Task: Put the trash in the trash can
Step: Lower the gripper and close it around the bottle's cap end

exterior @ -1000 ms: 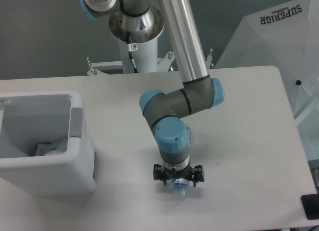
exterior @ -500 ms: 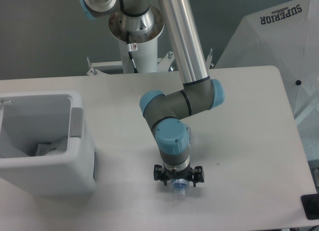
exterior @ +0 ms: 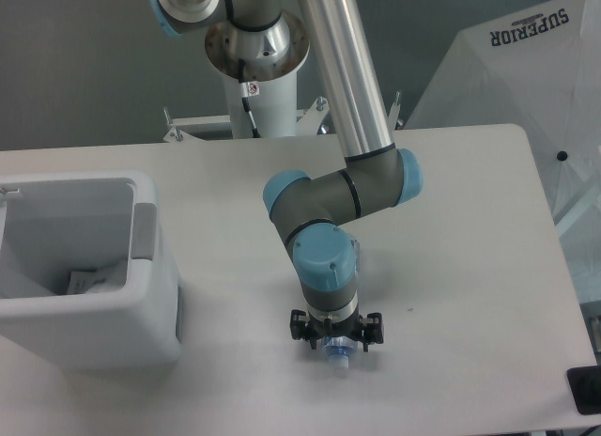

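Where the fixed camera looks down across the white table [exterior: 451, 267], the trash can [exterior: 89, 333] serves as the landmark: a white boxy bin with rounded corners and a grey rectangular panel on its right rim, standing at the table's left side with its open top facing up. Inside the can, low against its near wall, lies a small clear plastic bag [exterior: 92, 280] with white printed labels.

Well to the right of the can, near the table's front edge, the arm's grey and blue wrist points straight down. The gripper [exterior: 335, 347] hangs at the wrist's lower end, black, right at the table surface. Just beneath it a bluish cap and a bit of clear plastic show: this is the bottle [exterior: 336, 357], most of it hidden by the gripper body above. From this angle the fingers are visible, almost fully open, so I can tell that the gripper is not clamped on the bottle but merely set around it.

Behind the can and to its right, beyond the table's far edge, rises the robot's white mounting column [exterior: 261, 98]. Far right of the can, past the table's corner, stands a white umbrella [exterior: 526, 70] printed with the word SUPERIOR.
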{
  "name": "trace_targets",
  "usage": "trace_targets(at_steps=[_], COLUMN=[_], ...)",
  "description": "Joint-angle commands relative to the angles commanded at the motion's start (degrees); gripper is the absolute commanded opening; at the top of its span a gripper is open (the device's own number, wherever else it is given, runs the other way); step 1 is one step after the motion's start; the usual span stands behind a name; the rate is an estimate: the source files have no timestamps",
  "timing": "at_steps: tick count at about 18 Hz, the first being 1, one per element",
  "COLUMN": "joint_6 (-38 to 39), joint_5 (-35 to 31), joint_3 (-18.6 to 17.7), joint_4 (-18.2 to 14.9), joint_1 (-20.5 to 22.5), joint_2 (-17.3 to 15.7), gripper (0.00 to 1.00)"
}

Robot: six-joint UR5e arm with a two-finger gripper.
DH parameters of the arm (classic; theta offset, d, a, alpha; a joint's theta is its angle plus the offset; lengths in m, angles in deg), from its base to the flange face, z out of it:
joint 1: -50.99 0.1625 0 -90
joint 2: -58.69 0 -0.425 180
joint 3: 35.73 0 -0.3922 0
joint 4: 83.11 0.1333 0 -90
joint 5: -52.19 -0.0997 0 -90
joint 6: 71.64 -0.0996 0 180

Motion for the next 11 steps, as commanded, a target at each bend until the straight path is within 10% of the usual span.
trace_targets(at_steps=[11], joint_6=[0.2], joint_5=[-0.1], joint_3=[0.0], joint_4=[0.0], joint_1=[0.0], joint_2=[0.0], gripper=[0.70])
